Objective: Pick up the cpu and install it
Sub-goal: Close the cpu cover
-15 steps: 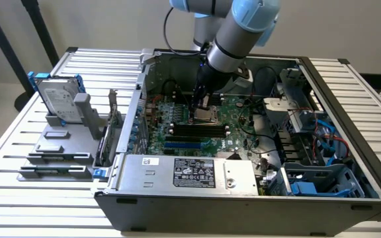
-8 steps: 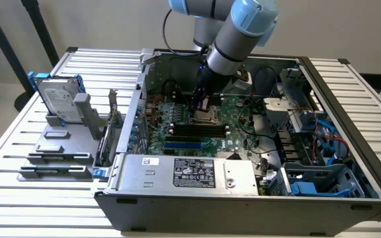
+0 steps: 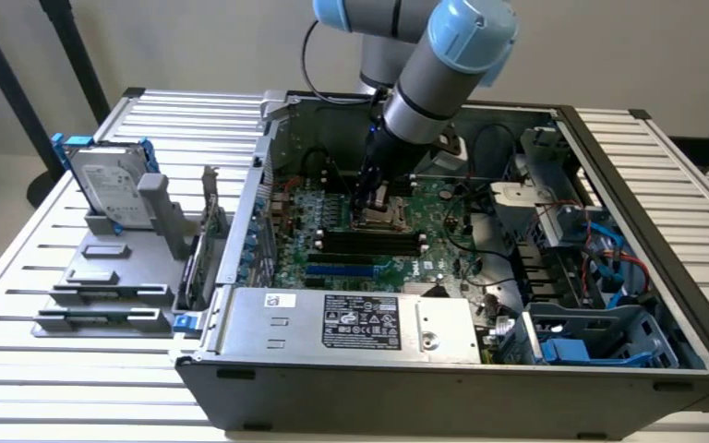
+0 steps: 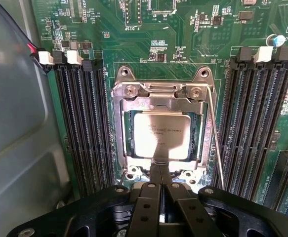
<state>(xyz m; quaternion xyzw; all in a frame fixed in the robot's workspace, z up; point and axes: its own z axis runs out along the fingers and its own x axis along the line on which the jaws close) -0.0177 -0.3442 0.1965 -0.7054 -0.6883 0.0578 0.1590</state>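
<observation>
The cpu, a small square chip with a shiny silver top, lies flat inside the metal socket frame on the green motherboard. My gripper is shut, its two black fingertips pressed together right at the chip's edge. They are mirrored in the chip's top, and nothing is held between them. In the exterior view the gripper reaches down at a slant into the open computer case, over the socket in the middle of the board.
Black memory slots flank the socket, and a thin metal lever runs along one side. Outside the case, at the exterior view's left, a silver hard drive stands in a grey holder. Cables and drive bays fill the right side.
</observation>
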